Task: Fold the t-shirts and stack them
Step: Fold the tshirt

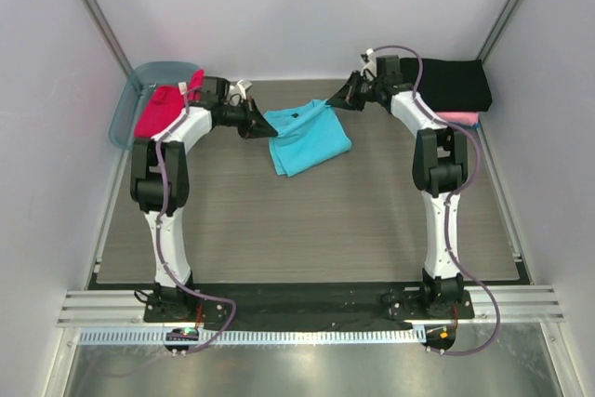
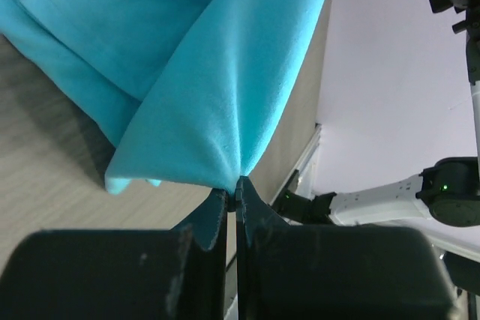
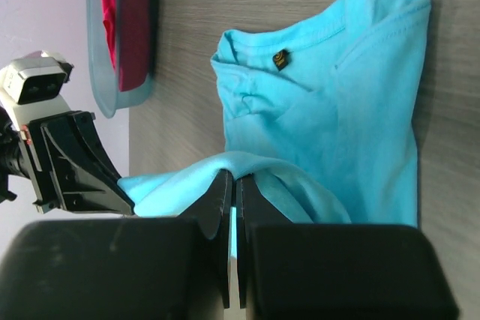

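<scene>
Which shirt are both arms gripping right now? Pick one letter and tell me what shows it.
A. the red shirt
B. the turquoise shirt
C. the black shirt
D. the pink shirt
B: the left fingers and the right fingers are each pinched shut on an edge of the turquoise shirt.

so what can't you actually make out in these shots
- Top view: the pink t-shirt shows only an edge under the black t-shirt, so its fold is hidden.
- Top view: the left arm covers part of the red-magenta t-shirt in the plastic tub.
- Right wrist view: the neck label on the turquoise t-shirt is too small to read.
- Left wrist view: the turquoise t-shirt runs off the top edge, and the left gripper hides the pinched bit.
</scene>
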### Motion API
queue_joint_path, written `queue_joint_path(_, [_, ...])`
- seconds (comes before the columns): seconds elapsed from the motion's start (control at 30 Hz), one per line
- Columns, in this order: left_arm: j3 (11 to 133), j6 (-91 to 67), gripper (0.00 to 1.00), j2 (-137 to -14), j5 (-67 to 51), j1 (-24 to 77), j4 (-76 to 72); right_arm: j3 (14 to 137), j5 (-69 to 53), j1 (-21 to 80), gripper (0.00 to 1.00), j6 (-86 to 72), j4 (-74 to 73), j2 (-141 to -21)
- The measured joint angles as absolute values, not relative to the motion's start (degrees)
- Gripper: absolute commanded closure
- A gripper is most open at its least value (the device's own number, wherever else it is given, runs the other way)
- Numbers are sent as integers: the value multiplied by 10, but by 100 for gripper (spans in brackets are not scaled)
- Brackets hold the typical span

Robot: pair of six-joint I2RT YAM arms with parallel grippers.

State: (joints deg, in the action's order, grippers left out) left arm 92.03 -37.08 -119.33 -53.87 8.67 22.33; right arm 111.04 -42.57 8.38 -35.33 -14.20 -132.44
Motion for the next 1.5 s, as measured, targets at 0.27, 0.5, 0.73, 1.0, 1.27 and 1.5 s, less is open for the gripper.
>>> queue_joint_path(0.27, [1040,-313,100,-1294,-506,88,274,1228,-409,100,99,-348,-133,-1428])
queue_joint_path(0.5, [1103,-273,100,-1327,-458,88,312,1293,-394,101,99,-345,-128,-1476])
queue_joint_path(0.73, [1151,-255,100,-1349,-421,87,322,1352,-376,105,98,-342,-117,-1508])
queue_joint_path(1.0, [1289,-237,17,-1415,-262,86,336,1499,-293,112,35,-322,-68,-1595])
queue_joint_path(1.27, [1289,-205,16,-1379,-115,96,343,1418,-279,102,13,-293,-50,-1550])
queue_joint_path(1.5, [1194,-177,27,-1304,-176,143,366,1309,-328,56,20,-253,-78,-1471])
